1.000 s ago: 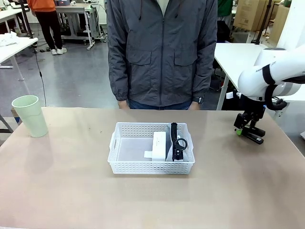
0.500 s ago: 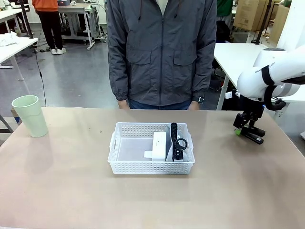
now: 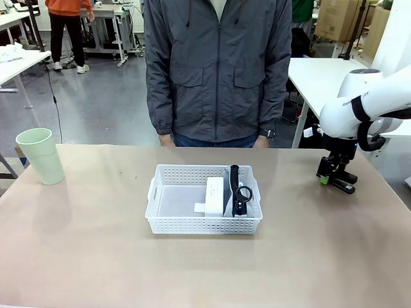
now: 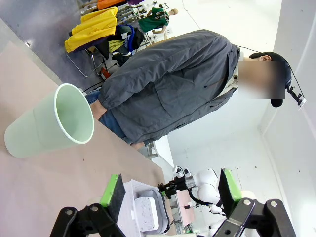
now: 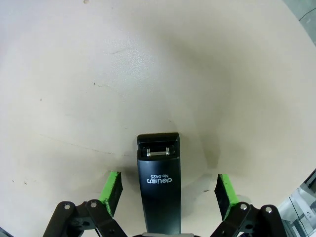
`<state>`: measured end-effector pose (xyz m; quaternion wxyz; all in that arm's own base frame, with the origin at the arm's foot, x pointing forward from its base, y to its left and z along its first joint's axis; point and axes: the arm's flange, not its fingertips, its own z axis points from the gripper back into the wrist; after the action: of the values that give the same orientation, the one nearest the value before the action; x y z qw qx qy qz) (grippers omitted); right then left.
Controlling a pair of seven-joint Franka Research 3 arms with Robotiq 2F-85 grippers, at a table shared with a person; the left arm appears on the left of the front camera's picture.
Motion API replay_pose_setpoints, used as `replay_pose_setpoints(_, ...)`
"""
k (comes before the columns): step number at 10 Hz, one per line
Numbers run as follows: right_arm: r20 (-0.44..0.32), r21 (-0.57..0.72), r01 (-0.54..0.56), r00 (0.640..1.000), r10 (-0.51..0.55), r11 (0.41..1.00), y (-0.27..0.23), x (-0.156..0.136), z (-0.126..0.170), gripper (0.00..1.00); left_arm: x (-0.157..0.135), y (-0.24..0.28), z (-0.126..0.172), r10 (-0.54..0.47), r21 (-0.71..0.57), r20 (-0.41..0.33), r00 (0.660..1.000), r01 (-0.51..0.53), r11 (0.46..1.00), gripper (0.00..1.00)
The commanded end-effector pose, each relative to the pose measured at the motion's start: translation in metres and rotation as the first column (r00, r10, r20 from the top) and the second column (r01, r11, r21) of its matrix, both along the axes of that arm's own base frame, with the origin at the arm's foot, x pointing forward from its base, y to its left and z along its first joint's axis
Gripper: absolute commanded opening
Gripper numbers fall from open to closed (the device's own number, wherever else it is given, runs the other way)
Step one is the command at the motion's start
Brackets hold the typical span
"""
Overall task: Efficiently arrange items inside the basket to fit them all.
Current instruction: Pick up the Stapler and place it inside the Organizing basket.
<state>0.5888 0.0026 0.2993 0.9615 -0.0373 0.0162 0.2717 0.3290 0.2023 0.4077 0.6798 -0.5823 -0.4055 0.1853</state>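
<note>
Finds white perforated basket [image 3: 168,224] at mid-worktop, white box [image 3: 215,194] and black-strapped pouch [image 3: 238,194] side by side in its right half. Notes pale green cup [image 3: 40,156] upright near left edge, well apart. Finds right gripper [image 5: 169,181] near right edge, jaws wide, straddling small black block [image 5: 158,168] without contact. Notes left gripper [image 4: 170,185] spread wide, empty.

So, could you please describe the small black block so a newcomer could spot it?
From the white basket in the middle of the table, look toward the robot's right. There the small black block lies on bare tabletop between the fingers of the open right claw. Unlike the green cup, it is flat, oblong and bears white lettering.
</note>
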Motion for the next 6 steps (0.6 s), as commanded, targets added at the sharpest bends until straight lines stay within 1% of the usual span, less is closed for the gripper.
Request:
replay_pose_setpoints(1, 0.018, -0.026, 0.016, 1.0, -0.016, 1.0, 0.0001, 0.0006, -0.0029, 1.0, -0.0011, -0.0006, 0.0007, 0.0, -0.003, 0.023, 1.0, 0.0, 1.0, 1.0)
replay_pose_setpoints(2, 0.021, -0.023, 0.015, 1.0, -0.014, 1.0, -0.0002, 0.0002, -0.0033, 1.0, -0.0011, -0.0006, 0.0007, 0.0, -0.003, 0.023, 1.0, 0.0, 1.0, 1.0)
replay_pose_setpoints(3, 0.023, -0.014, 0.018, 1.0, -0.017, 1.0, -0.0014, 0.0005, -0.0042, 0.58, -0.0011, -0.0006, 0.0007, 0.0, -0.003, 0.023, 1.0, 0.0, 1.0, 1.0)
replay_pose_setpoints(4, 0.032, -0.021, 0.009, 0.999, -0.008, 1.0, -0.0015, -0.0003, -0.0046, 0.44, -0.0011, -0.0006, 0.0007, 0.0, -0.003, 0.023, 1.0, 0.0, 1.0, 1.0)
replay_pose_setpoints(5, 0.036, -0.021, 0.008, 0.999, -0.007, 1.0, -0.0018, -0.0006, -0.0039, 0.02, -0.0011, -0.0006, 0.0007, 0.0, -0.003, 0.023, 1.0, 0.0, 1.0, 1.0)
replay_pose_setpoints(6, 0.036, -0.019, 0.006, 0.999, -0.005, 1.0, -0.0022, -0.0007, -0.0045, 0.0, -0.0011, -0.0006, 0.0007, 0.0, -0.003, 0.023, 1.0, 0.0, 1.0, 1.0)
